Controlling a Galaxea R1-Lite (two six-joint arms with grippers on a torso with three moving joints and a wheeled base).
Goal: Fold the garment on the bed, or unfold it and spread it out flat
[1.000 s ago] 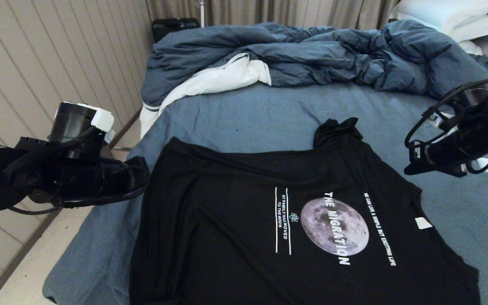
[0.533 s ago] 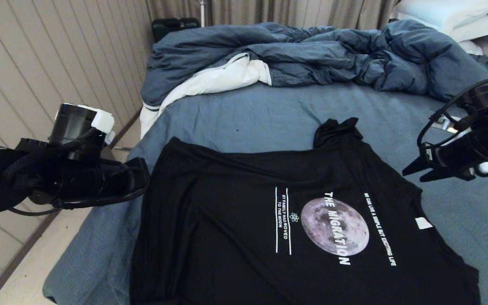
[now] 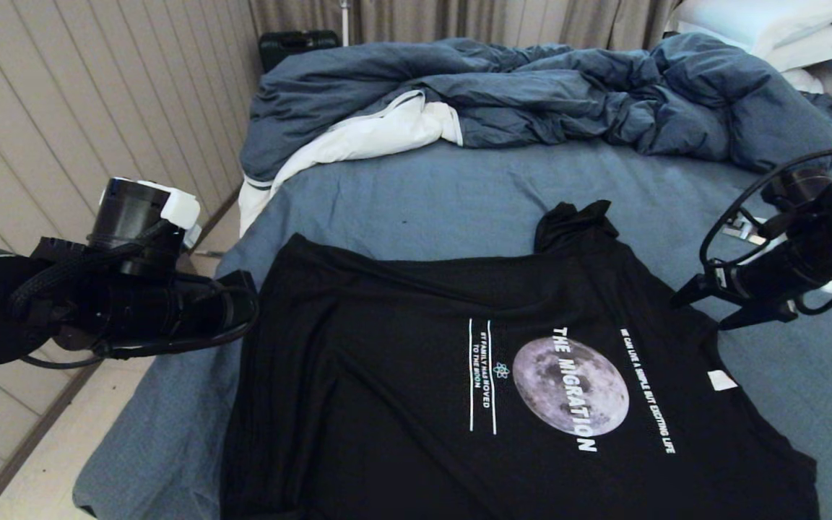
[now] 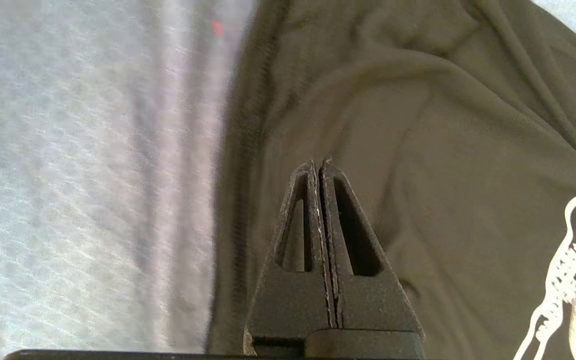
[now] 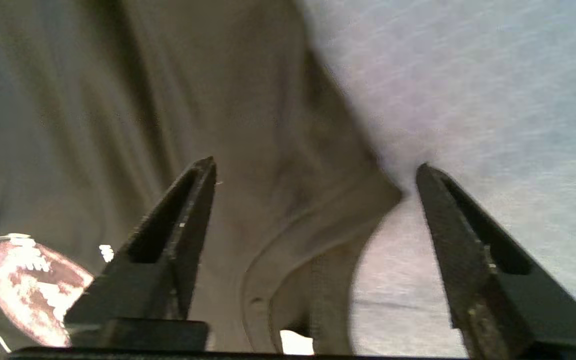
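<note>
One black garment [image 3: 503,383] lay spread across the lower middle of the head view on the blue-grey bed [image 3: 423,195], moon print up, with one rumpled duvet [image 3: 531,94] heaped along the top of the frame and white pillows [image 3: 770,29] in the upper right corner. Only the left wrist view showed the left end effector [image 4: 320,167] pressed together above the shirt's cloth near its hem edge. The right wrist view showed the right end effector [image 5: 313,172] spread wide over the collar region, nothing between its fingers.
</note>
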